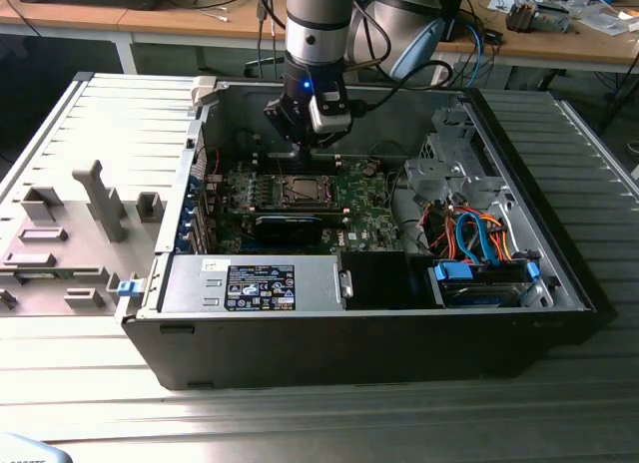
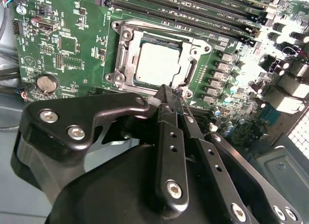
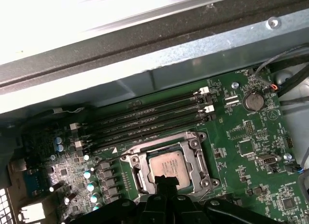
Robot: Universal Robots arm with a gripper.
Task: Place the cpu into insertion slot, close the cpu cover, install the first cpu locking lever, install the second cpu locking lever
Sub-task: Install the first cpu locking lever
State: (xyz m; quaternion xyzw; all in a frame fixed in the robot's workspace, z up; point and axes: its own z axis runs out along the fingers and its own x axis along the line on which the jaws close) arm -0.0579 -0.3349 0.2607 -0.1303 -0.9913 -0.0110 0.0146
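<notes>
CPU [image 2: 157, 63] seated in insertion slot [image 2: 126, 78], cpu cover [image 2: 189, 72] down around it. Pincer [image 2: 169, 96] pressed together, empty, tips just beside the socket edge near a thin locking lever [image 2: 182, 102]. Probably lever stage. Best approach: push lever sideways under its hook, keep tips off the chip, avoid memory slots [image 3: 145, 120] nearby.

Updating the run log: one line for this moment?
cpu: in insertion slot | cpu cover: closed | gripper: shut, at socket edge
</notes>
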